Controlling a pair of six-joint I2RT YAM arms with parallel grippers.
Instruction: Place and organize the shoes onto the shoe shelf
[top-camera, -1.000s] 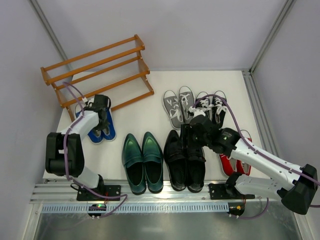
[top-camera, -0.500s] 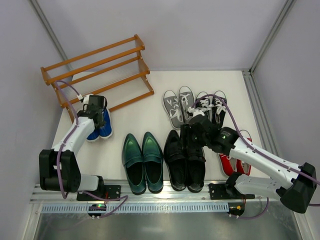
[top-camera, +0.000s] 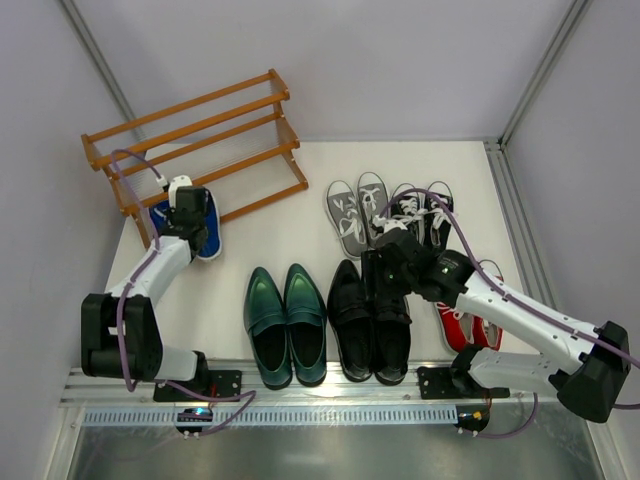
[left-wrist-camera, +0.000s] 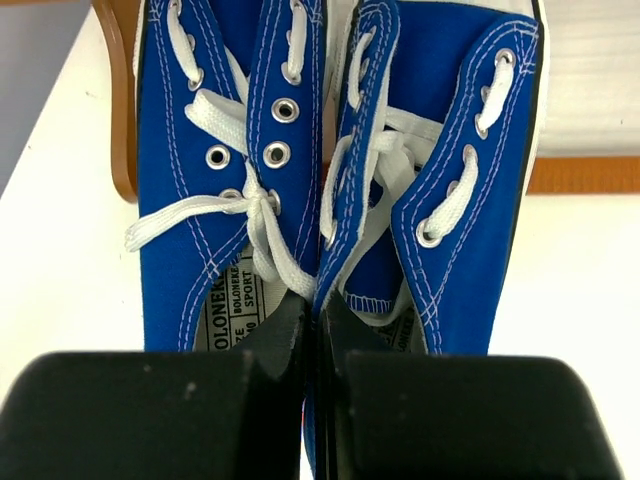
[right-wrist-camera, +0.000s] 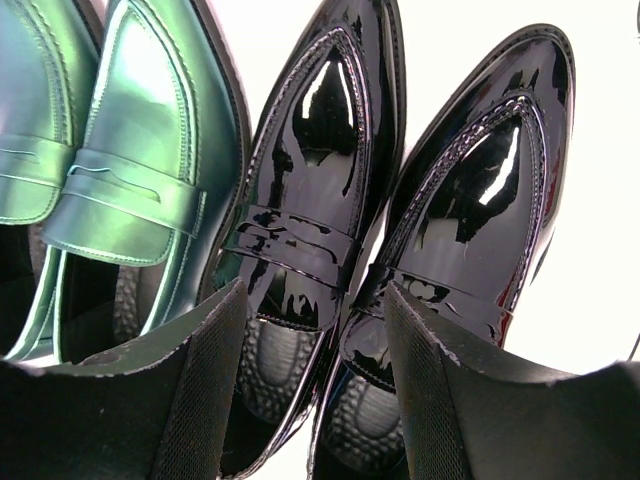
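Gripping the blue sneakers by their touching inner walls, the left claw is clamped tight on the pair. Their toes reach the lowest rail of the shelf, near its left end (lifted or resting: cannot tell). The right claw stands apart, spread over the toe ends of the black loafers; contact unclear. Green loafers lie just beside them. Grey sneakers, black-and-white sneakers and red sneakers sit on the table, right of the shelf.
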